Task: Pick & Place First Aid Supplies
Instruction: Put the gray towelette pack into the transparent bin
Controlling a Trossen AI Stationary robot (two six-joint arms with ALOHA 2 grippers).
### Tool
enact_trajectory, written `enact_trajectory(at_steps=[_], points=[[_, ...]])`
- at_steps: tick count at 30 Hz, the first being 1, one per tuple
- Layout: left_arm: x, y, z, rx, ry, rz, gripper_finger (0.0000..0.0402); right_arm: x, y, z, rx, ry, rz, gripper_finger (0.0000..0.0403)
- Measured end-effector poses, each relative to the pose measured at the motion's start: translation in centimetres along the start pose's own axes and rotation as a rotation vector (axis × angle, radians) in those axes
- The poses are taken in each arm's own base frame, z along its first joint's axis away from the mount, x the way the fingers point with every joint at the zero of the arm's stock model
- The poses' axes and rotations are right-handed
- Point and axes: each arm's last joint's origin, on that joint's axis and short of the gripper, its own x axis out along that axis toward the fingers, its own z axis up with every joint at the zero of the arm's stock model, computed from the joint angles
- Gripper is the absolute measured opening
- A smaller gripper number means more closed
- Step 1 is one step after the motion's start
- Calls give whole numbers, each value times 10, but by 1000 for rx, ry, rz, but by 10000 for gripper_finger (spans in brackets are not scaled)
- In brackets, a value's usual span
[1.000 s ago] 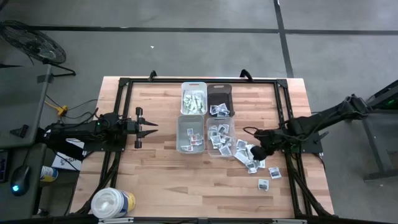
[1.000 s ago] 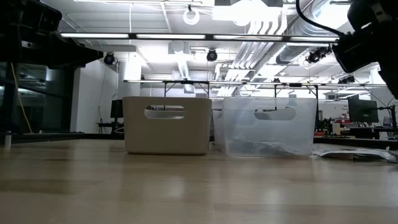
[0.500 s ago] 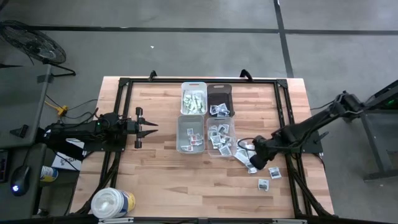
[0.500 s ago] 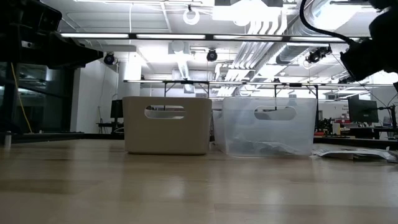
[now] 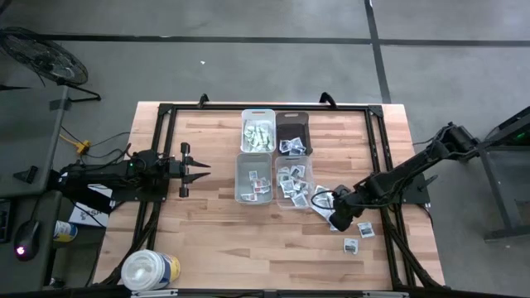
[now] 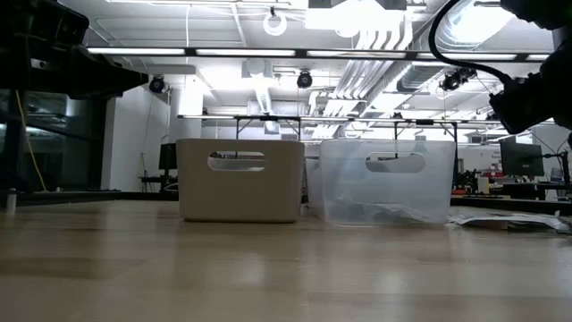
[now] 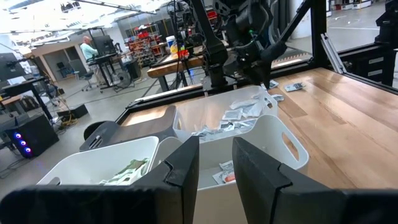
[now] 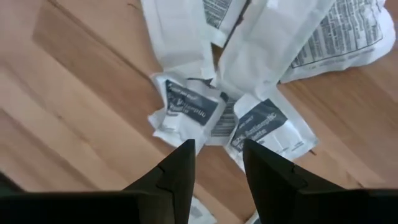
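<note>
**Right Arm Hangs Over the Loose Packets**

While the right gripper (image 5: 334, 220) hangs just above the table (image 5: 207, 248), its jaws stand a little apart with nothing between them. In the right wrist view the two dark fingers (image 8: 177, 174) point down at a small heap of paper packets (image 8: 249, 118), white with dark print, lying on the wood. The fingers do not touch any packet that I can see.

From above, this heap of packets (image 5: 325, 203) lies just beside the clear bin (image 5: 292, 181) on its right side. A few more packets (image 5: 358, 236) lie alone on the wood a bit nearer the front edge. The clear bin has many packets in it. Next to it is a white bin (image 5: 254, 177) with a few packets in it. Behind those two are another white bin (image 5: 257, 130) with greenish packets and a dark bin (image 5: 291, 132) with some packets too.

The left gripper (image 5: 199, 171) waits over the left part of the table, well apart from the bins. Its jaws are a little apart and hold nothing, as the left wrist view shows (image 7: 214, 168).

A big white round tub (image 5: 149, 271) stands at the front left corner.
</note>
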Motion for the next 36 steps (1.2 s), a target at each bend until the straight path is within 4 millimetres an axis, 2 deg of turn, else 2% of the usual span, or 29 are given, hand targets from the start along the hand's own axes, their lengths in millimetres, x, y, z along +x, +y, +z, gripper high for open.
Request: enact_trajectory(at_steps=[17,21,28,36], points=[[0,0,0,0,0,0,96,19,0,3,-7,5,-90,126],[0,0,0,0,0,0,96,20,0,3,-10,4,-95,100],[0,0,0,0,0,0,96,20,0,3,-25,3,-99,12],[0,0,0,0,0,0,96,17,0,2,-28,39,-79,3]])
